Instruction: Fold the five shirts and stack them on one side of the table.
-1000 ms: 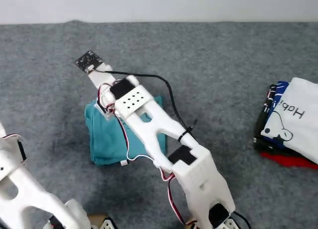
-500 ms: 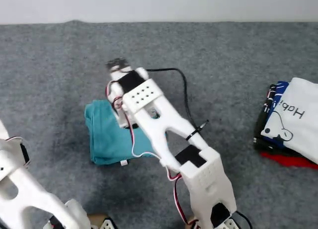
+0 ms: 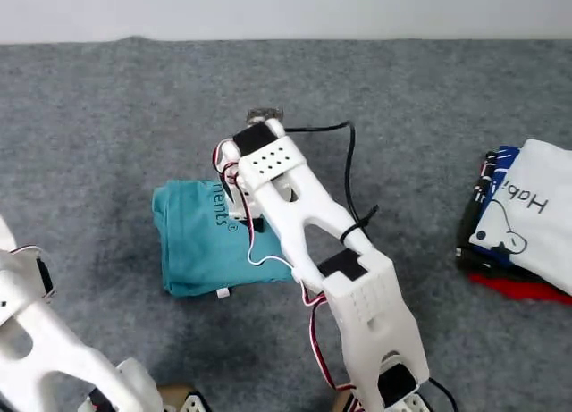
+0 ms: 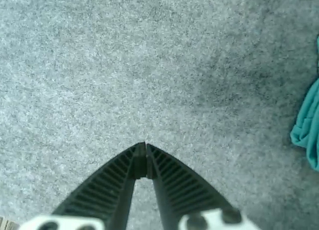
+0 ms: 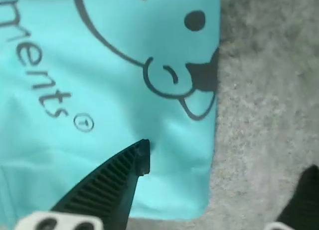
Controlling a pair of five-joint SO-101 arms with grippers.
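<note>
Right arm [image 3: 308, 224] stretched forward, right tool [image 5: 225, 172] spread wide. Left arm [image 3: 40, 340] at near corner, left tool [image 4: 145, 152] closed tip-to-tip.

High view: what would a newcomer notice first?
The folded teal shirt lies left of centre on the table, with the right gripper open over its printed edge. Next comes the stack of folded shirts at the table's right edge, topped by a white shirt.
</note>
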